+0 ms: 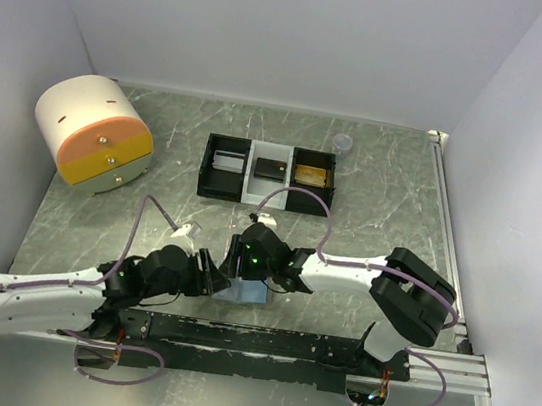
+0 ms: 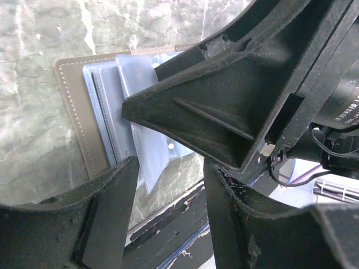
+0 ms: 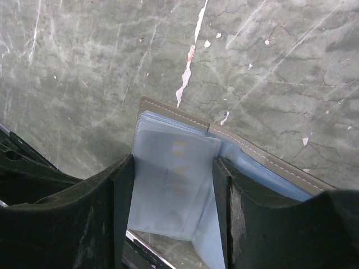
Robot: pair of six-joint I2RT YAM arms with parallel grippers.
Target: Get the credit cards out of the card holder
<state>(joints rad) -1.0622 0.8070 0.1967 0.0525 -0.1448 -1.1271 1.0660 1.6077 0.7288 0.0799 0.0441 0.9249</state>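
The card holder (image 1: 241, 291) lies open at the near edge of the bench (image 1: 381, 208). The right end effector (image 3: 174, 162) stands wide, straddling its blue sleeves and perhaps touching them. The left end effector (image 2: 171, 165), fingers parted, sits just left.

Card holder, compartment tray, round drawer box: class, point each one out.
card holder (image 3: 174, 185): right wrist view, pale blue sleeve.
compartment tray (image 1: 265, 193): top external view, white front wall of middle section.
round drawer box (image 1: 87, 109): top external view, white top.

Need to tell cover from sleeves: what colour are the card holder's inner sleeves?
The sleeves are pale translucent blue, the cover grey-brown; clearest in right wrist view.
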